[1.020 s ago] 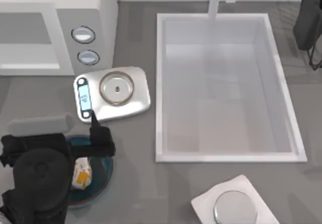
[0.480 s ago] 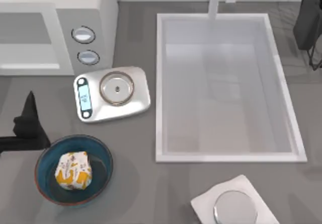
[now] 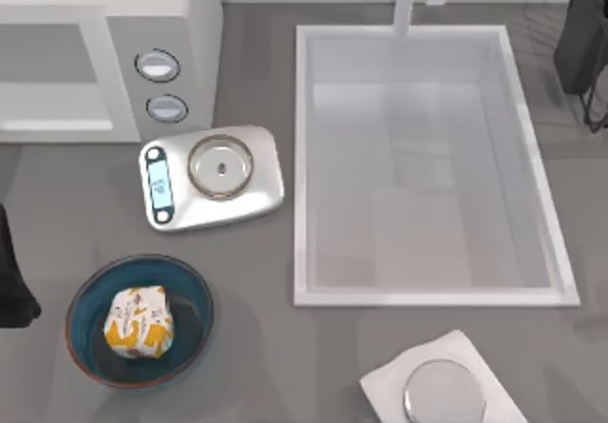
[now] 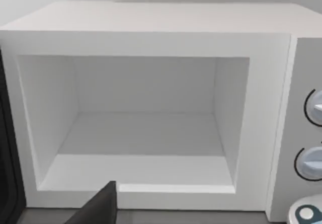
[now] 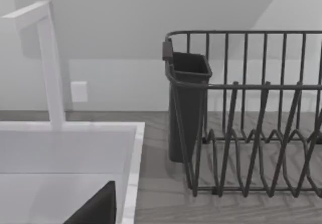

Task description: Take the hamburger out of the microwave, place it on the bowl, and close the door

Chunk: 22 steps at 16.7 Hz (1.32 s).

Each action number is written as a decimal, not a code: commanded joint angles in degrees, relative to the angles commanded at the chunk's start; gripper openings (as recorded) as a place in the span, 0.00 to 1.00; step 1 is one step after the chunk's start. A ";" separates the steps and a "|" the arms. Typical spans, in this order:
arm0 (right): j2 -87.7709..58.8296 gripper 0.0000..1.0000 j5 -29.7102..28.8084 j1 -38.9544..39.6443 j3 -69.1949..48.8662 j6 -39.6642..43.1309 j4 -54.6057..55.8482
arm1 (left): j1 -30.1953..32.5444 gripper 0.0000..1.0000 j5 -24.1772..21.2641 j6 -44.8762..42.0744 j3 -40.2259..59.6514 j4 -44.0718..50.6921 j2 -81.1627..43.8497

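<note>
The small rounded white hamburger with orange-yellow patches [image 3: 139, 322] is seen lying inside the round blue bowl with a reddish-brown rim [image 3: 195, 295], which is set near the table's left front, just in front of the silver kitchen scale [image 3: 261, 190]. The large white microwave [image 4: 151, 27] is shown with its cavity bare and open. The left gripper [image 3: 11, 280] is found at the table's left edge beside the bowl, and whether its fingers are apart or together cannot be told.
</note>
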State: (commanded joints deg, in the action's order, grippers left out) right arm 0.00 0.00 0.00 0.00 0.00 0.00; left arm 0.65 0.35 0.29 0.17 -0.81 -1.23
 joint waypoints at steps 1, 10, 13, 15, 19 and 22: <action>0.00 1.00 0.00 0.00 0.00 0.00 0.00 | -0.48 1.00 -0.27 -0.21 -0.13 0.62 0.92; 0.00 1.00 0.00 0.00 0.00 0.00 0.00 | -0.64 0.70 -0.35 -0.29 -0.17 0.82 1.23; 0.00 1.00 0.00 0.00 0.00 0.00 0.00 | -0.64 0.47 -0.35 -0.29 -0.17 0.82 1.23; 0.00 1.00 0.00 0.00 0.00 0.00 0.00 | -0.64 0.32 -0.35 -0.29 -0.17 0.82 1.23; 0.00 1.00 0.00 0.00 0.00 0.00 0.00 | -0.64 0.02 -0.35 -0.29 -0.17 0.82 1.23; 0.00 1.00 0.00 0.00 0.00 0.00 0.00 | -0.64 0.00 -0.35 -0.29 -0.17 0.82 1.23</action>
State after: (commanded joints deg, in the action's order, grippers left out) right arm 0.00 0.00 0.00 0.00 0.00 0.00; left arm 0.00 0.00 0.00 0.00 0.00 0.00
